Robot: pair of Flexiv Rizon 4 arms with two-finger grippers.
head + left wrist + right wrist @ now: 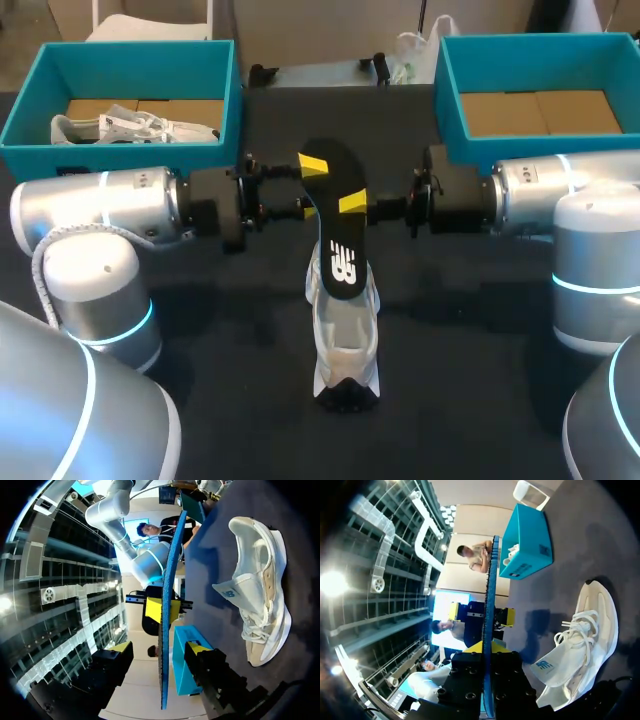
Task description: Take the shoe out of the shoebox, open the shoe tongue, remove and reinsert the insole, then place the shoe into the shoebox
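The insole hangs just above the shoe, their long axes in line, running away from the robot. Putting it back in looks like a move downward. The right gripper is clamped on the insole. The left gripper is spread, with a finger on each side of the insole and neither touching it. The shoe lies on the surface between the arms. The left box holds a second shoe. The right box shows only a cardboard floor.
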